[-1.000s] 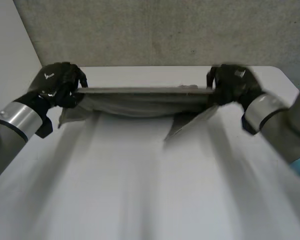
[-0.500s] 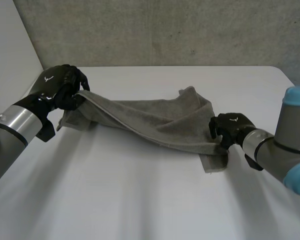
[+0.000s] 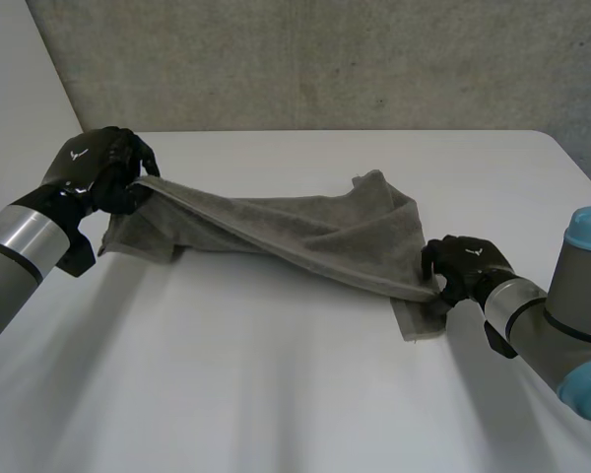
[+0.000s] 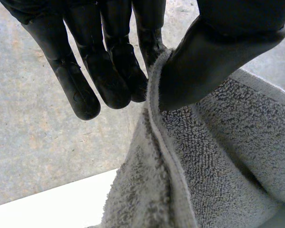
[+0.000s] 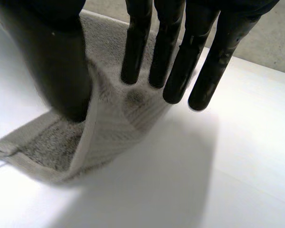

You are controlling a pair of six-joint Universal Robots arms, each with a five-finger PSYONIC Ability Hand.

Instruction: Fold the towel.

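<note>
Head view: the grey towel runs slantwise over the white surface, its long axis going from the left hand at the far left edge to the right hand, which is nearer the camera and low over the surface. One hemmed edge stretches fairly taut between the two hands. The rest of the cloth sags behind that edge, bunched and partly doubled, with a hump rising near the middle and a flap lying flat just under the right hand.

Left wrist view: the thumb and the nearest of the fingers are clamped on the hem, and the cloth hangs away below the palm; the other fingers stay straight and clear of it.

Right wrist view: the thumb and the straight fingers stand apart around the folded edge, so this end is being let go, with its corner resting on the surface.

Since the left end is held up and the right end is already down, the coming move probably turns on the right hand, which must grip its end again and lift it.
</note>
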